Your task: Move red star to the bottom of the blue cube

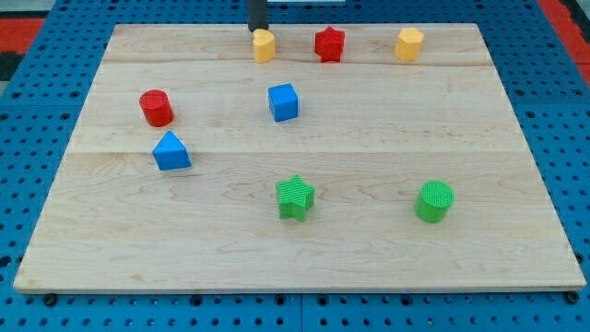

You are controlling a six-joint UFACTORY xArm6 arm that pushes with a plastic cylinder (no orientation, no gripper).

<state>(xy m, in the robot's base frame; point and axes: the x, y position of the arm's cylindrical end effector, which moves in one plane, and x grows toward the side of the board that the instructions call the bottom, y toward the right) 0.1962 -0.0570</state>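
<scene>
The red star [329, 43] lies near the view's top edge of the wooden board [387, 240], right of centre-left. The blue cube [284, 101] sits below and to the left of it, with a gap between them. My tip [257, 29] is at the view's top, just above a yellow block [265, 45], touching or nearly touching it, and well left of the red star.
A yellow hexagonal block [409, 43] lies right of the red star. A red cylinder [156, 108] and a blue triangular block [171, 152] are at the left. A green star [295, 197] and a green cylinder [434, 201] lie lower down.
</scene>
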